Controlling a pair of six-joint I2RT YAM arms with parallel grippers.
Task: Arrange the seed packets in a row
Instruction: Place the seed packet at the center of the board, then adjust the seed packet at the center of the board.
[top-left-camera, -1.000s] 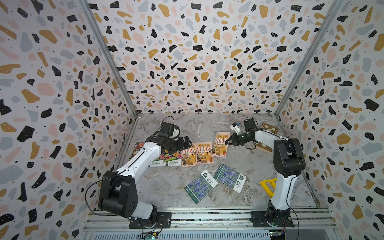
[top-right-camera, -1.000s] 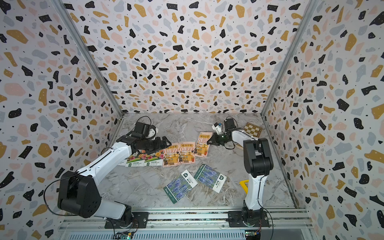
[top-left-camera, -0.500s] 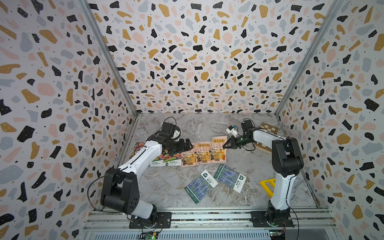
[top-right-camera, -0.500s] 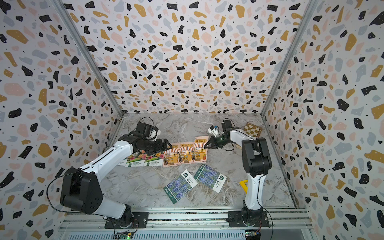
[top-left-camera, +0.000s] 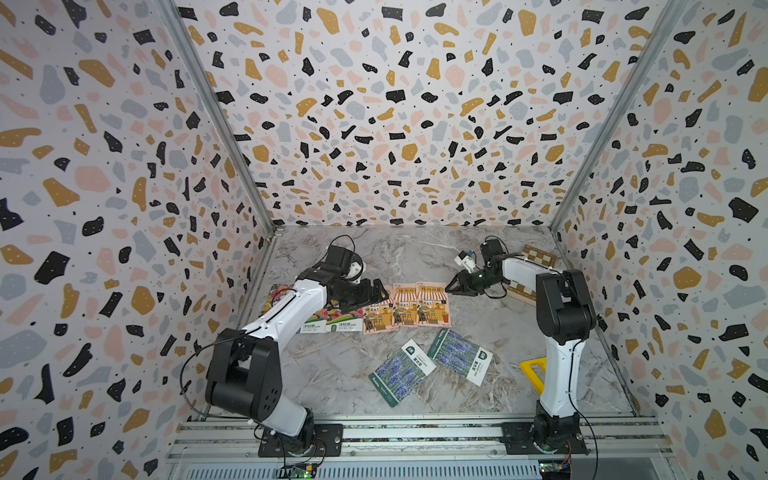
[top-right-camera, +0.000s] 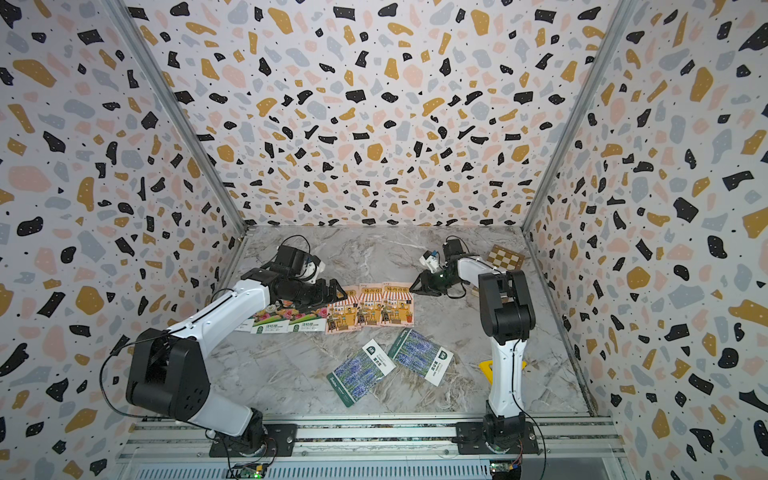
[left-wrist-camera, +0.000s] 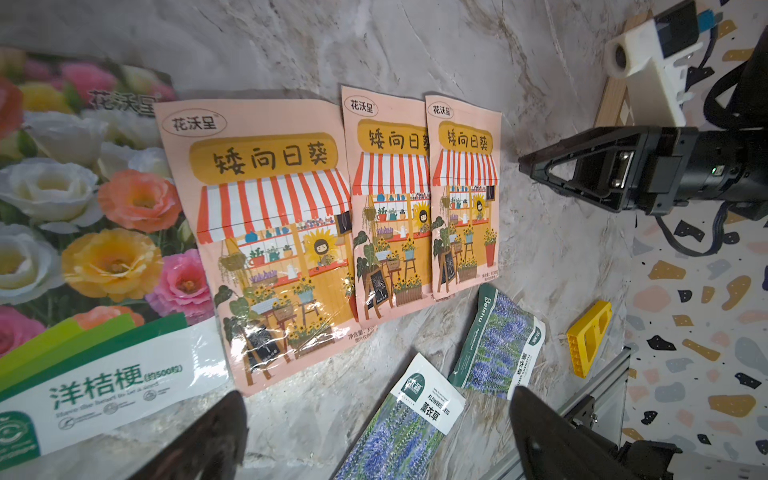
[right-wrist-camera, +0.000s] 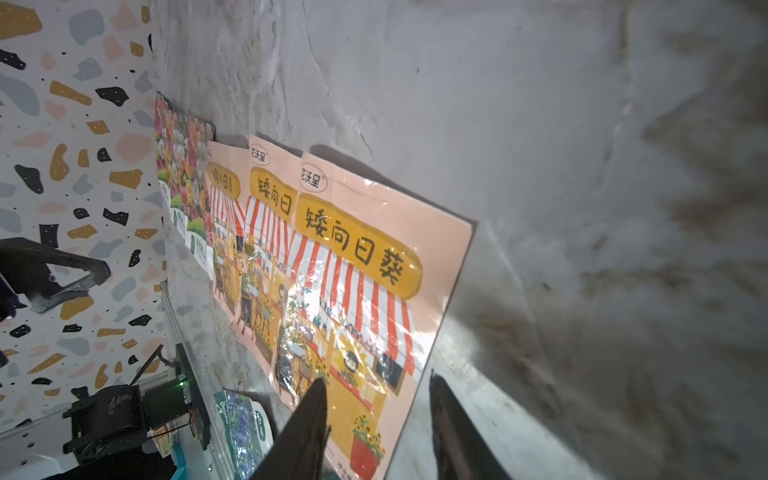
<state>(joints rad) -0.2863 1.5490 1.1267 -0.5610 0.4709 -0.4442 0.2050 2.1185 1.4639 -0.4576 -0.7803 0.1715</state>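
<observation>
Seed packets, flat on marble table (top-left-camera: 415, 253).
- Row, mid-table: flower-photo packets (top-left-camera: 332, 322) at the left end, partly under the left arm. Three awning packets (top-left-camera: 405, 307) overlap edge over edge at the right end.
- Two lavender packets (top-left-camera: 459, 357) lie askew nearer the arm bases, apart from the row.
- Left gripper (top-left-camera: 381, 291): jaws wide apart, empty, above where the flower-photo and awning packets meet.
- Right gripper (top-left-camera: 453, 287): jaws parted, holding nothing, just beside the rightmost awning packet.
- Checkerboard (top-left-camera: 538, 255) and yellow frame (top-left-camera: 532, 370): right side.
</observation>
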